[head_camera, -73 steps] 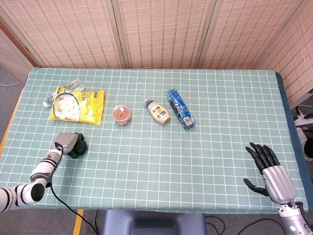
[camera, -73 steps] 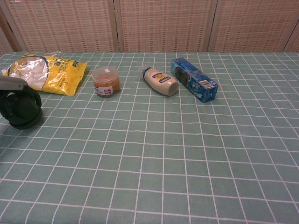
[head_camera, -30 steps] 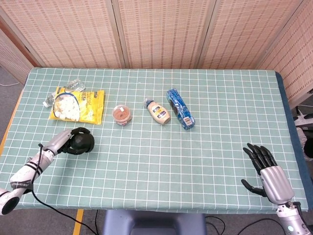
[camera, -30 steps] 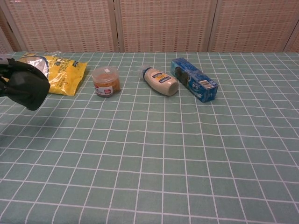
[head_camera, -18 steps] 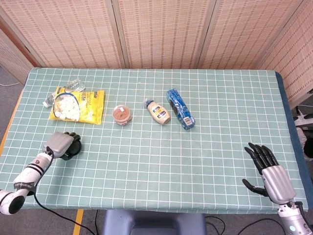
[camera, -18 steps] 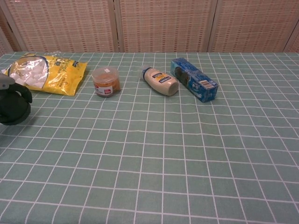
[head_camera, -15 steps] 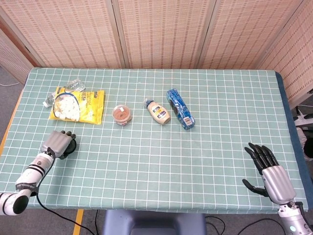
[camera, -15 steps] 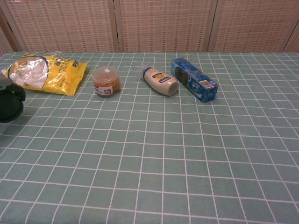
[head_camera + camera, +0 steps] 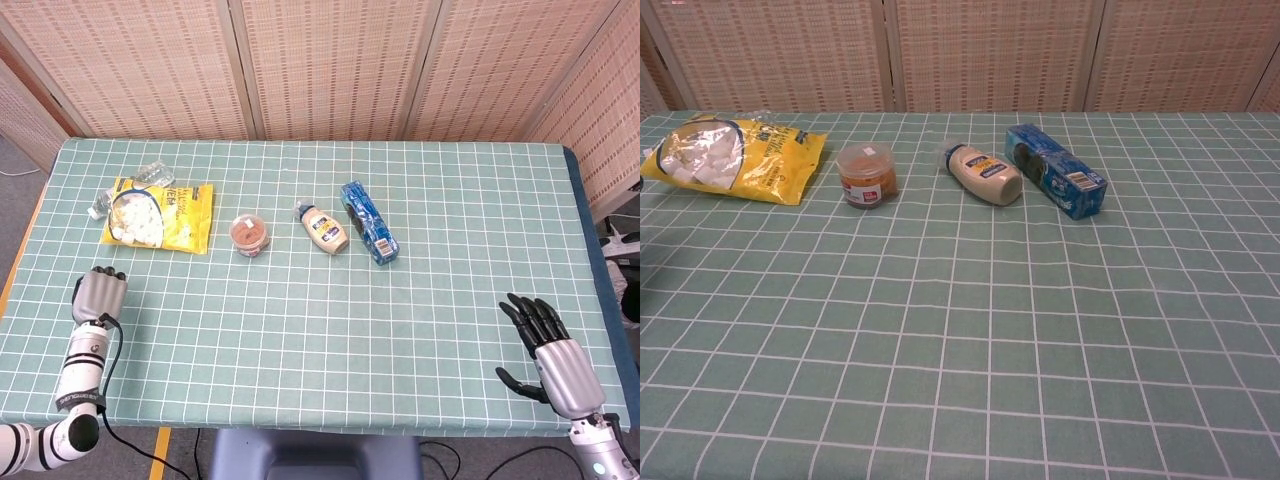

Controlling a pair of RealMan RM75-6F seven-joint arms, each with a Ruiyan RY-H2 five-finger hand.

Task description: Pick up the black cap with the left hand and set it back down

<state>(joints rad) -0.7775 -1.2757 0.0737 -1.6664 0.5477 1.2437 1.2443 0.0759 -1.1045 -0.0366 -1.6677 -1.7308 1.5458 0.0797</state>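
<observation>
My left hand (image 9: 98, 296) hangs over the cloth near the table's left edge in the head view, its grey back facing up and dark fingertips curled at the top. The black cap shows in neither view. It lies nowhere on the cloth, so it is held hidden in that hand. The chest view shows neither hand. My right hand (image 9: 548, 345) rests near the front right corner with its black fingers spread and nothing in them.
On the green checked tablecloth (image 9: 320, 300) lie a yellow snack bag (image 9: 160, 214), a small orange jar (image 9: 249, 234), a cream bottle on its side (image 9: 323, 228) and a blue box (image 9: 368, 220), all in a row at the back. The same row shows in the chest view.
My left hand lifted the cap, lowered it, then carried it left towards the table edge; the cap went out of sight in the hand and left the chest view. The right hand stayed put.
</observation>
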